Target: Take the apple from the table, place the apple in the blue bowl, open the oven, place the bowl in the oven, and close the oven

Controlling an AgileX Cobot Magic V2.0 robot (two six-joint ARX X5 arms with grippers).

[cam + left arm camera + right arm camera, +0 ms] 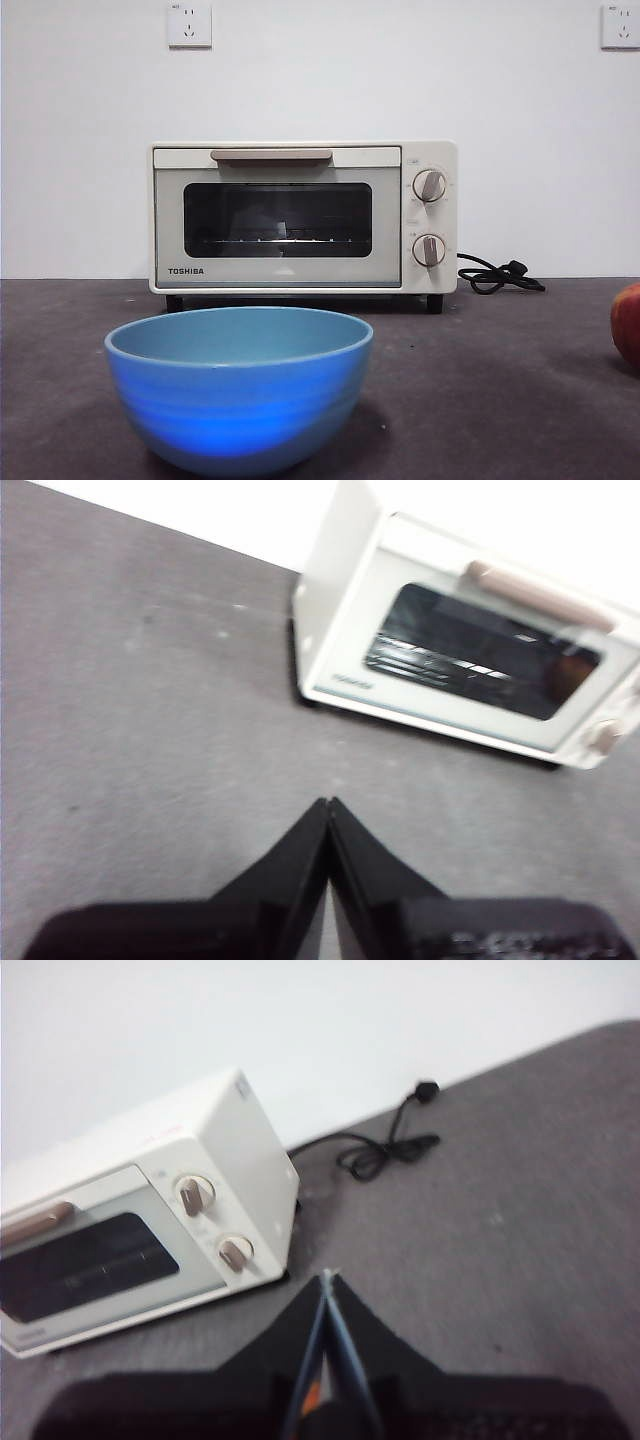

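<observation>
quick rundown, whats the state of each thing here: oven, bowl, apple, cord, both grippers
oven: door shut, nothing visible on its rack
blue bowl: upright on the table, looks empty
apple: on the table, cut off by the frame edge, not in the bowl
cord: lying loose beside the oven
left gripper: shut, holding nothing
right gripper: shut, holding nothing

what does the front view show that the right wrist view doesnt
Only the front view shows the blue bowl, empty and nearest the camera, and two wall sockets.

Only the right wrist view shows the right gripper, jaws shut, with a bit of the apple showing behind its fingers.

Both show the Toshiba oven with its door closed, its two knobs, and its black cord lying on the table.
</observation>
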